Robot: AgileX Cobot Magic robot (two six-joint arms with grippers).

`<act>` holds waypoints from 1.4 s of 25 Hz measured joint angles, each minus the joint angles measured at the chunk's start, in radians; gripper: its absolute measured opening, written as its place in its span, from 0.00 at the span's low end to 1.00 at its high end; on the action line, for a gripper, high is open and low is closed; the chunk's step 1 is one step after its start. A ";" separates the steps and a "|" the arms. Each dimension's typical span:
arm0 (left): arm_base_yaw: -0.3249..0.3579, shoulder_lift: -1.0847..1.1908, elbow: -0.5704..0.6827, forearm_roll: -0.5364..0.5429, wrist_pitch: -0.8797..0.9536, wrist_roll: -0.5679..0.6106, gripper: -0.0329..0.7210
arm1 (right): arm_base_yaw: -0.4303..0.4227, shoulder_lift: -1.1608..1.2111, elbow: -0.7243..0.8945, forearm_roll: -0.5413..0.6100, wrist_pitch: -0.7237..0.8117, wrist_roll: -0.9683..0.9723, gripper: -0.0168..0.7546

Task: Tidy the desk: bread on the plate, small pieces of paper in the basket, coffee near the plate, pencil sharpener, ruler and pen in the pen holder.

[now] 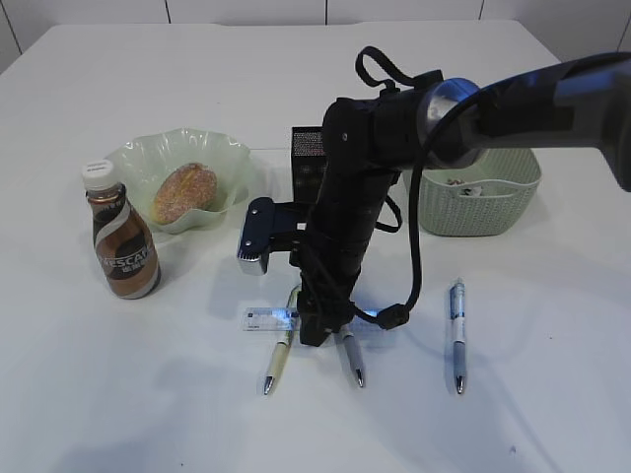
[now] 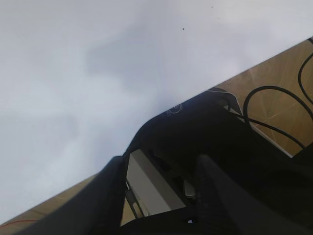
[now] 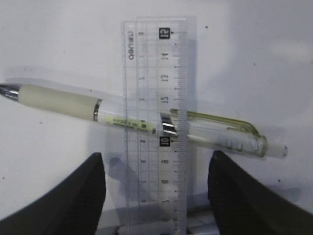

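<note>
Down low, right tool [image 3: 156, 196] spread wide astride ruler [image 3: 155, 122] crossing pen [image 3: 142, 125], left tool [image 2: 161, 196] apart, gripping nothing.

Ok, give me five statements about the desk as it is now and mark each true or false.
1. The bread lies on the plate. True.
2. The clear ruler lies across the pen. True.
3. The right hand is shut on the ruler. False: its fingers stand apart on either side of the ruler, not closed on it.
4. The coffee bottle lies on its side. False: it stands upright beside the plate.
5. All pens are in the black pen holder. False: three pens lie on the table, one being the blue pen.
</note>
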 joint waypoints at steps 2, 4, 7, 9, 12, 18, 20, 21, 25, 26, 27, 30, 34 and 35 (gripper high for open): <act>0.000 0.000 0.000 0.000 0.000 0.000 0.48 | 0.000 0.000 0.000 0.000 0.000 0.000 0.69; 0.000 0.000 0.000 0.000 0.000 0.000 0.48 | 0.000 0.000 0.000 0.000 0.000 0.000 0.69; 0.000 0.000 0.000 0.002 0.000 0.000 0.48 | 0.000 0.000 0.000 0.000 0.000 0.000 0.69; 0.000 0.000 0.000 0.004 0.000 0.000 0.48 | 0.000 0.000 0.000 0.000 0.000 0.000 0.69; 0.000 0.000 0.000 0.005 0.000 0.000 0.48 | 0.000 0.000 0.000 0.000 0.000 0.000 0.69; 0.000 0.000 0.000 0.005 0.000 0.000 0.48 | 0.000 0.000 0.000 0.000 0.013 0.002 0.69; 0.000 0.000 0.000 0.005 0.000 0.000 0.48 | 0.000 0.000 0.000 0.000 0.019 0.004 0.69; 0.000 0.000 0.000 0.005 0.000 0.000 0.48 | 0.000 0.000 0.000 0.000 0.020 0.004 0.69; 0.000 0.000 0.000 0.006 0.000 0.000 0.48 | 0.000 0.000 0.000 0.000 0.026 0.004 0.69; 0.000 0.000 0.000 0.006 0.000 0.000 0.48 | 0.000 0.000 0.000 0.000 0.026 0.004 0.69; 0.000 0.000 0.000 0.006 0.000 0.000 0.48 | 0.000 0.000 0.000 0.000 0.026 0.004 0.69; 0.000 0.000 0.000 0.006 0.000 0.000 0.48 | 0.000 0.000 0.000 0.000 0.028 0.004 0.69; 0.000 0.000 0.000 0.006 0.000 0.000 0.48 | 0.000 0.000 0.000 0.000 0.028 0.004 0.69; 0.000 0.000 0.000 0.006 0.000 0.000 0.48 | 0.000 0.000 0.000 0.000 0.028 0.004 0.69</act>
